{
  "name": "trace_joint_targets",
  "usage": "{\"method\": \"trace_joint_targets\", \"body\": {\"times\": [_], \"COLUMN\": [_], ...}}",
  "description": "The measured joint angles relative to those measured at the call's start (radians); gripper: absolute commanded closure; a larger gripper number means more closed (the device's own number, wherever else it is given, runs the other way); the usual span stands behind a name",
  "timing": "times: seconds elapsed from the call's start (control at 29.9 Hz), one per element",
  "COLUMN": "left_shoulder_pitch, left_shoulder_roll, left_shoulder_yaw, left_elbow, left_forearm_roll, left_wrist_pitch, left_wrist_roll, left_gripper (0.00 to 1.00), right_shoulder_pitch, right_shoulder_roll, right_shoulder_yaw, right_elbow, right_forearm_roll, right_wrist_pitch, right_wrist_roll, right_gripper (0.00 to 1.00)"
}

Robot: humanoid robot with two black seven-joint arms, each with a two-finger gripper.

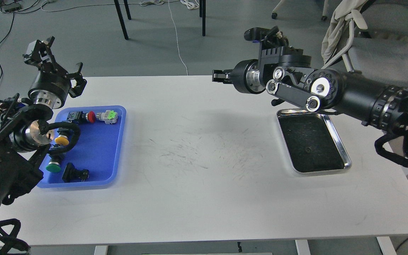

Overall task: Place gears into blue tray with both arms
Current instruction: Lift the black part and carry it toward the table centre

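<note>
- Our left black claw gripper (pixel 70 78) hangs above the far-left corner of the white tabletop (pixel 204 198), its fingers spread and holding nothing.
- Our right black gripper (pixel 219 77) points left over the far edge; its jaw state we cannot tell.
- The bright blue plastic tray (pixel 99 159) sits at the left edge, holding coloured push-button switches (pixel 90 117).
- One tiny black gear (pixel 307 150) lies in the shiny steel tray with black lining (pixel 333 129) near the right edge.

Left claw (pixel 73 79) raised, fingers spread, nothing held. Right arm (pixel 331 92) bent across, its claw (pixel 219 76) small, end-on, state unclear.
</note>
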Motion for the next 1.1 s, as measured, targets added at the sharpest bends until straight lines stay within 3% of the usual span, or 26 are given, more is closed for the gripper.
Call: {"method": "trace_joint_targets", "body": {"times": [0.27, 0.4, 0.74, 1.1], "left_shoulder_pitch": [0.000, 0.000, 0.002, 0.001], "left_shoulder_roll": [0.000, 0.000, -0.003, -0.006], "left_shoulder_yaw": [0.000, 0.000, -0.001, -0.003], "left_elbow": [-0.001, -0.001, -0.005, -0.010], "left_forearm_roll": [-0.004, -0.005, -0.006, -0.007], "left_wrist_pitch": [-0.001, -0.001, -0.001, 0.000], "left_wrist_roll": [-0.001, -0.001, -0.003, -0.003], "left_gripper": [0.02, 0.02, 0.02, 0.02], "right_shoulder_pitch": [-0.103, -0.125, -0.138, -0.233], "right_shoulder_roll": [0.024, 0.025, 0.025, 0.025], "right_shoulder_yaw": [0.030, 0.041, 0.022, -0.048], "right_elbow": [-0.021, 0.040, 0.211, 0.208], "right_forearm_roll": [0.005, 0.059, 0.182, 0.166], "right_wrist_pitch": [-0.065, -0.091, -0.086, -0.095], "right_wrist_roll": [0.012, 0.014, 0.015, 0.012], "right_gripper": [0.91, 0.91, 0.90, 0.85]}}
